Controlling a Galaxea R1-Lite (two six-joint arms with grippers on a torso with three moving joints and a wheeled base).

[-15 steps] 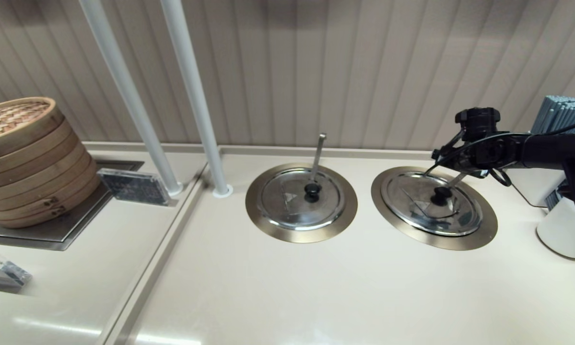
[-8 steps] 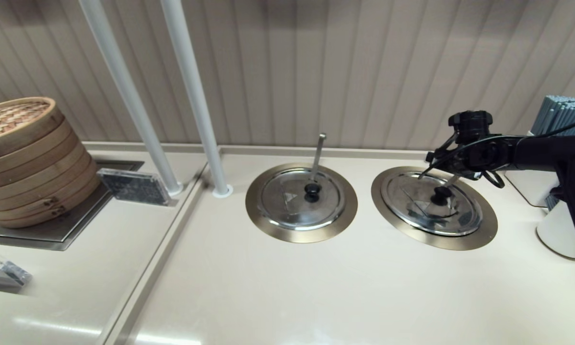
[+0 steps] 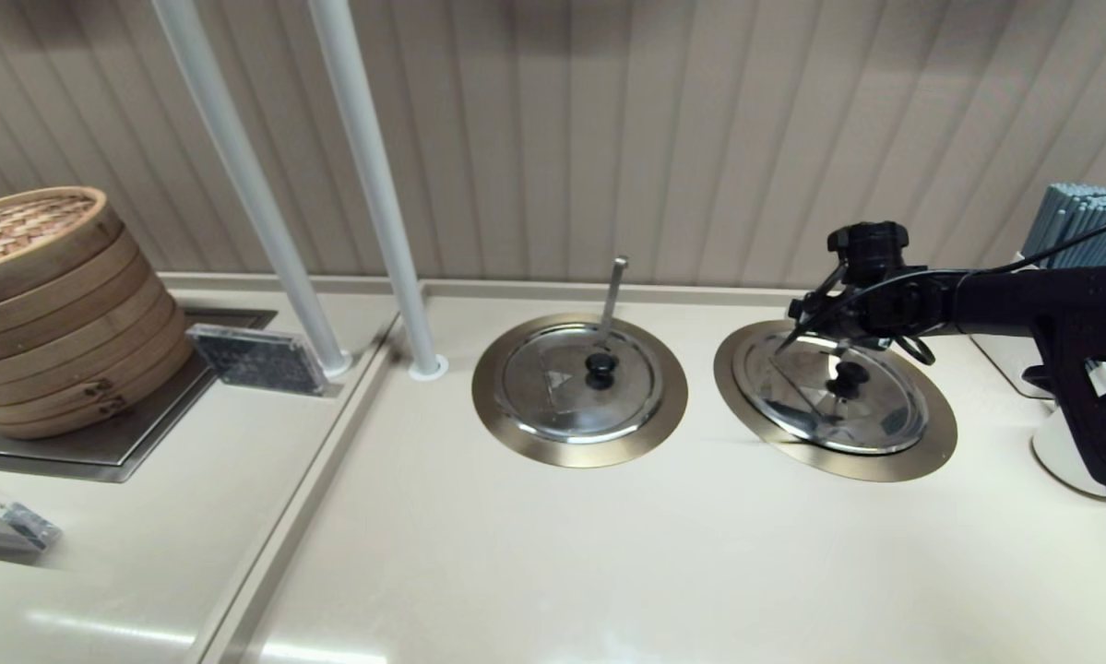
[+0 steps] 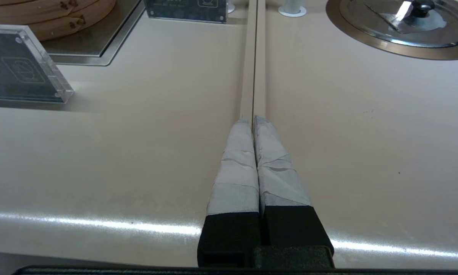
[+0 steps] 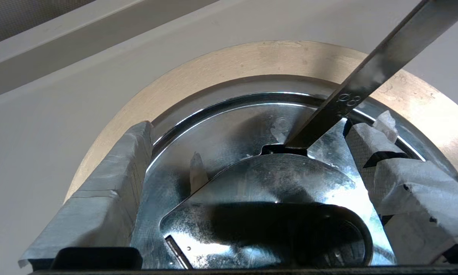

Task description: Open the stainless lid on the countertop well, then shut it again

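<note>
The stainless lid [image 3: 834, 392], round, mirror-bright and slightly domed, sits closed in the countertop well [image 3: 931, 443], whose wide brushed bronze-gold ring lies flush with the smooth cream counter [image 3: 553, 553]. A small black knob [image 3: 850, 373] crowns the lid, and a flat steel ladle handle [image 5: 370, 72] slants up through its rim notch. The right gripper [image 5: 248, 160] hangs over the lid's far side, its tape-wrapped fingers [image 5: 99, 202] spread wide and holding nothing. The left gripper [image 4: 253, 120] rests low over bare counter, fingers pressed together. The twin lid [image 3: 578, 383] lies just beside, ringed alike.
</note>
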